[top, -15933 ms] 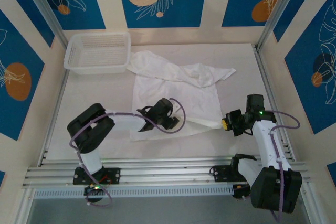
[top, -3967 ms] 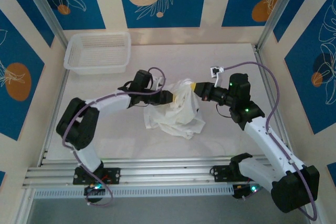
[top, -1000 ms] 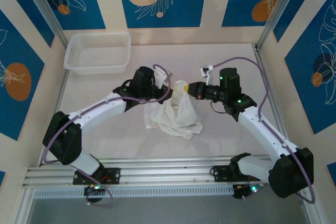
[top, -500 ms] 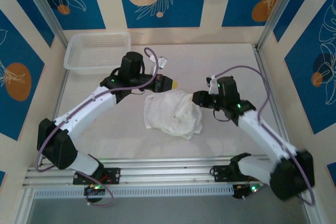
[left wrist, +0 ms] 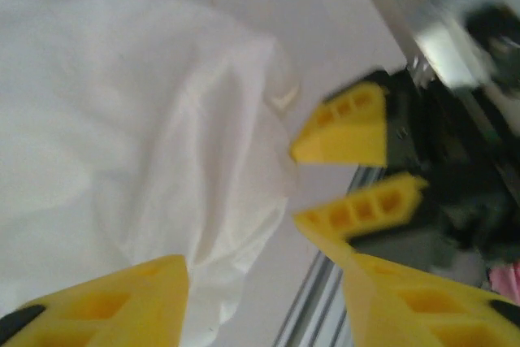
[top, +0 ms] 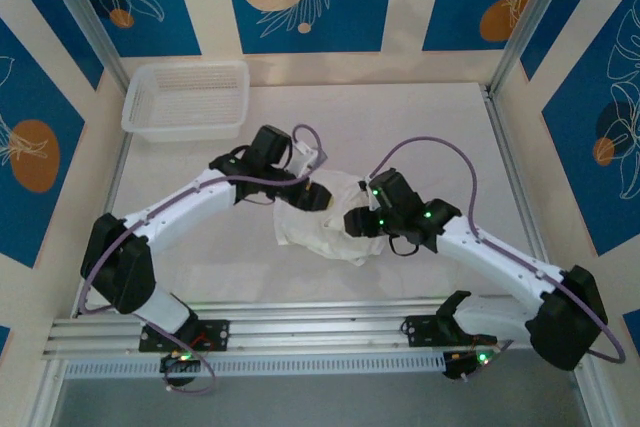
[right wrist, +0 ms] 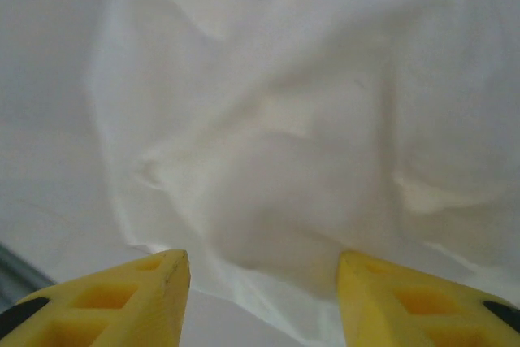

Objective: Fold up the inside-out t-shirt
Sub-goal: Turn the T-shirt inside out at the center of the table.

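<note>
The white t-shirt (top: pixel 305 232) lay crumpled; left gripper (top: pixel 318 197) and right gripper (top: pixel 355 222) hung over it, fingers spread, empty; flattening it first would likely serve best.

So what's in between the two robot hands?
The crumpled white t-shirt. In the top view the left gripper and right gripper hang over it from either side, both open, with cloth between them.

From above, your left gripper (top: pixel 320 197) and right gripper (top: pixel 354 221) hide far part of t-shirt (top: pixel 315 237). Left wrist view blurred throughout. Right wrist view crops t-shirt, own fingers (right wrist: pixel 122 298) at frame edges.
</note>
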